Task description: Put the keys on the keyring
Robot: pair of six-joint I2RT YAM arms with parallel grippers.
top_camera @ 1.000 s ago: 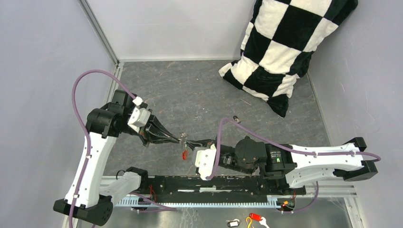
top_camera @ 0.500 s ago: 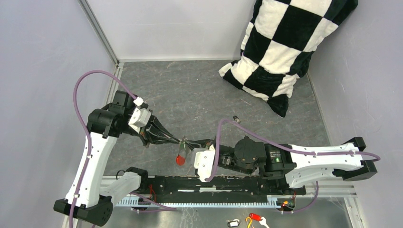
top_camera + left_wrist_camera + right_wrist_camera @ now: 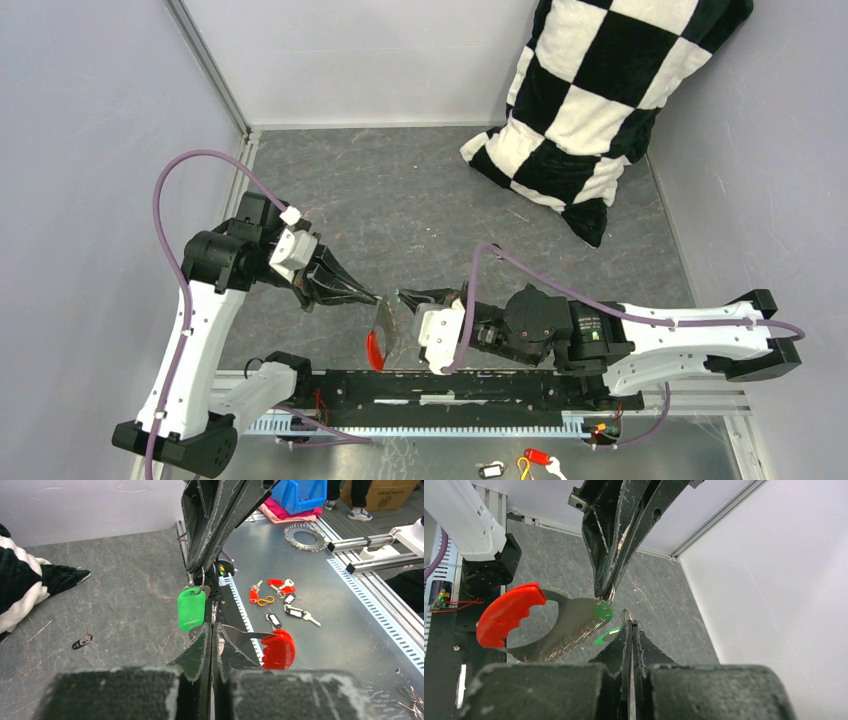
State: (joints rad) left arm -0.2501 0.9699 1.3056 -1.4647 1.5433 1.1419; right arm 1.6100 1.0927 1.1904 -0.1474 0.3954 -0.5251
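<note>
Step in hand, by judgement: threading, one of three done. Found thin silvery wire-loop keyring (image 3: 201, 587) up in the air between the arms, over near edge of grey stone-look floor (image 3: 420, 190), resting on nothing. Noted long red plastic-headed key (image 3: 277, 649) w/ curved metal blade and short bright green plastic tag (image 3: 191, 609) hanging apart, key from L gripper, tag off the loop in R gripper, green just beside blade end, red head lowest.

L gripper (image 3: 368, 297): fingers pressed together, no gap, pinching at the blade end of the red-headed key (cannot tell whether wire or blade metal in the pinch). R gripper (image 3: 403, 294): fingers likewise closed, nipping a small wire loop at the very tips. Tips of the two near each other, facing, not touching.

Spotted small dark metal key (image 3: 81, 642) lying flat on floor, well apart from keyring, beyond R arm toward black-and-white chequered cushion (image 3: 600, 100). Not on keyring yet.

Next move, prob.: keep keyring pinned w/ R gripper, bring its loop back to the red-headed key in L gripper. Calls for lining the key's hole up w/ an open loop. Risk of hanging keys swinging or keyring slipping in its one grip.
</note>
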